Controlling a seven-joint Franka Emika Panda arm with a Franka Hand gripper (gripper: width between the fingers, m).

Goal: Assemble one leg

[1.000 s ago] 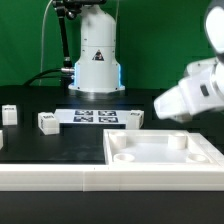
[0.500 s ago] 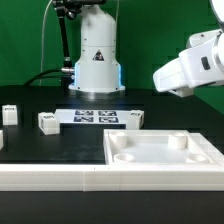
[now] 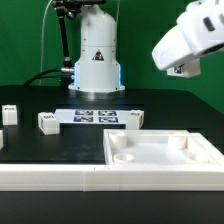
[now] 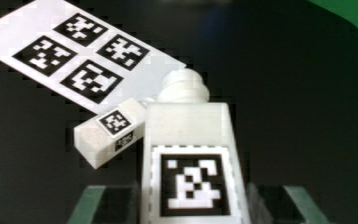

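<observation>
In the wrist view my gripper (image 4: pixel 208 196) is shut on a white leg (image 4: pixel 190 140) that carries a black-and-white tag. The leg's narrow end points away from the wrist, and it hangs well above the table. A finger (image 4: pixel 108 200) shows on each side of it. In the exterior view the gripper (image 3: pixel 182 69) is high at the exterior view's right, above the large white panel (image 3: pixel 165 152); the held leg is hard to make out there. Four more legs lie on the black table (image 3: pixel 8 113) (image 3: pixel 47 121) (image 3: pixel 133 119).
The marker board (image 3: pixel 97 116) lies in the middle of the table and also shows in the wrist view (image 4: pixel 73 50), with a loose leg (image 4: pixel 115 128) beside it. The robot's base (image 3: pixel 96 60) stands behind it.
The arm has risen from just above the panel to high at the exterior view's right. The parts on the table have not moved.
</observation>
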